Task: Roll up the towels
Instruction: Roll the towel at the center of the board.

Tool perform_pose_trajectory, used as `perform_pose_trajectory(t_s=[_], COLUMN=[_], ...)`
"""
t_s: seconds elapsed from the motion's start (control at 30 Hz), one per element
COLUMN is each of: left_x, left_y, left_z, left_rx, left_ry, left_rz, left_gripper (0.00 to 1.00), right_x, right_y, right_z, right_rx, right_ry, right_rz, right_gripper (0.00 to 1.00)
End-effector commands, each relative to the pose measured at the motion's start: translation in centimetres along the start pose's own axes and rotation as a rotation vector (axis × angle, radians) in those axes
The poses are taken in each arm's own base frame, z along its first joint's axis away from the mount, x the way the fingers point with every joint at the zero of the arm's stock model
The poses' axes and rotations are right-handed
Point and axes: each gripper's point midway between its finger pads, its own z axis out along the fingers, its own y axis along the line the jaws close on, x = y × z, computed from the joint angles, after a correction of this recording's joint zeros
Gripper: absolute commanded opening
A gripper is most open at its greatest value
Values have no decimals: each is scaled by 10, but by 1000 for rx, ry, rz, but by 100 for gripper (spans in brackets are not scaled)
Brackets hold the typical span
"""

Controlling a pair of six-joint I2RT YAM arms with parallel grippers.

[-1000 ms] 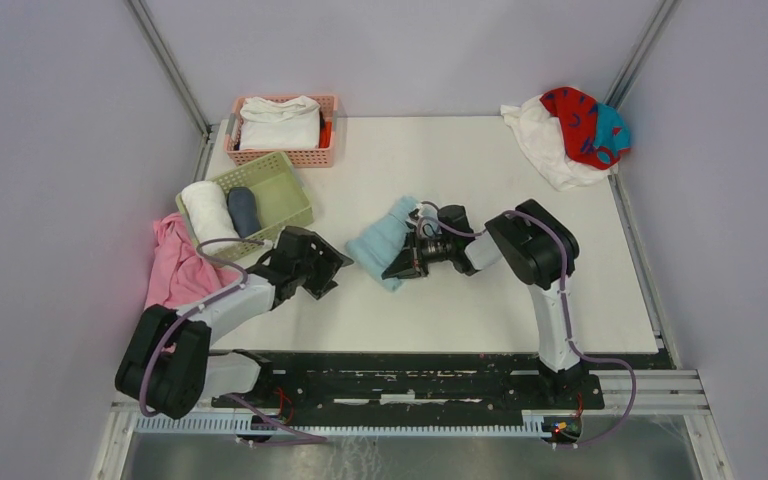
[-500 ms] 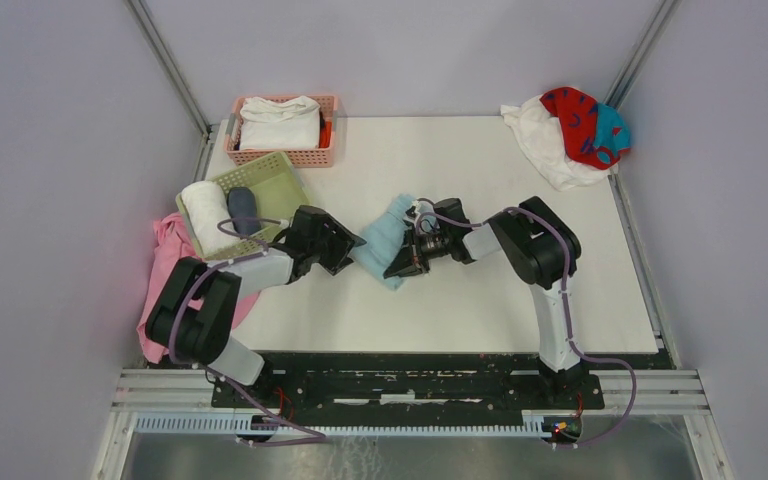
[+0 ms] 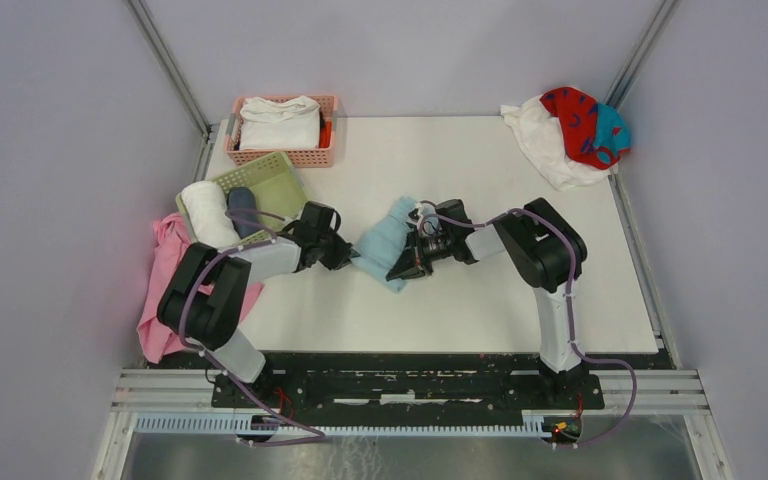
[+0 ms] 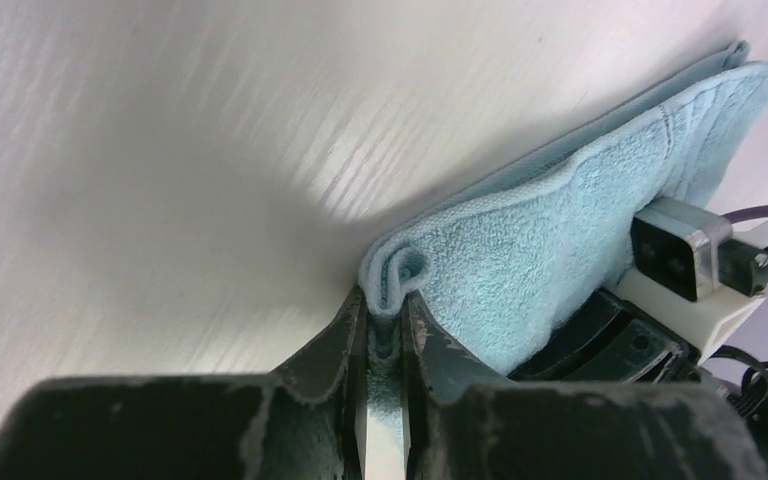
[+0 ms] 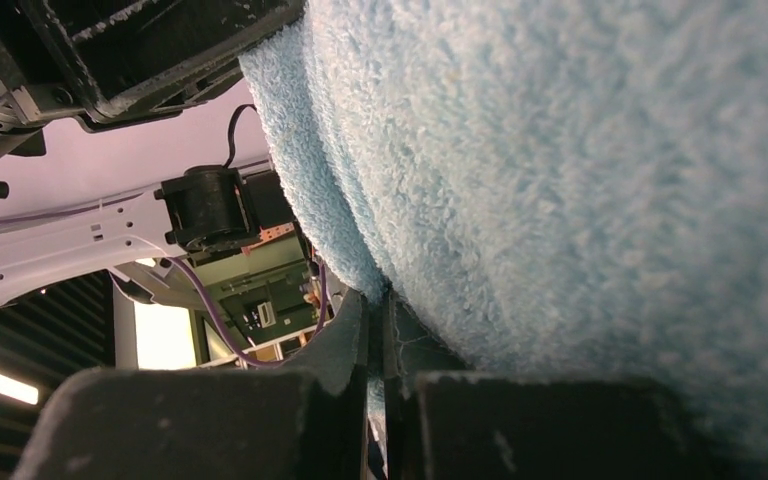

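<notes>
two grippers pinch the light blue towel (image 3: 384, 240), which lies folded near the middle of the table (image 3: 480, 300). the left gripper (image 4: 385, 322) has its jaws drawn nearly together on a folded corner at the towel's left side (a thin tuck of terry shows between them). the right gripper (image 5: 378, 318) is clamped just as narrowly on the cloth from the opposite side. the white towel (image 3: 545, 145) and the red towel (image 3: 575, 120) lie heaped together at the far right corner, well apart from both arms.
</notes>
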Motion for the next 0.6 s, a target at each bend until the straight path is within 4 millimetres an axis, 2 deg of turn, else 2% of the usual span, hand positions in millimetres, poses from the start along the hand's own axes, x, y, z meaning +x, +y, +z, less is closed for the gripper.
perform_pose_trajectory(t_s=[0.0, 0.07, 0.17, 0.27, 0.43, 0.57], left_x=[9, 8, 1, -5, -2, 6], left_y=[59, 59, 57, 52, 44, 50], left_z=[-14, -22, -33, -42, -52, -56], left_rx=[-180, -167, -134, -83, 44, 121], left_ry=[14, 6, -32, -70, -100, -114], left_rz=[88, 90, 85, 91, 120, 111], left_gripper=[20, 32, 56, 66, 71, 71], right_x=[13, 15, 16, 17, 18, 18], right_y=[-12, -15, -22, -31, -35, -37], right_z=[-4, -2, 1, 4, 6, 7], right_rx=[50, 43, 43, 51, 50, 52], right_ry=[20, 28, 30, 39, 46, 47], right_rz=[102, 131, 169, 202, 219, 223], right_gripper=[6, 6, 6, 5, 6, 6])
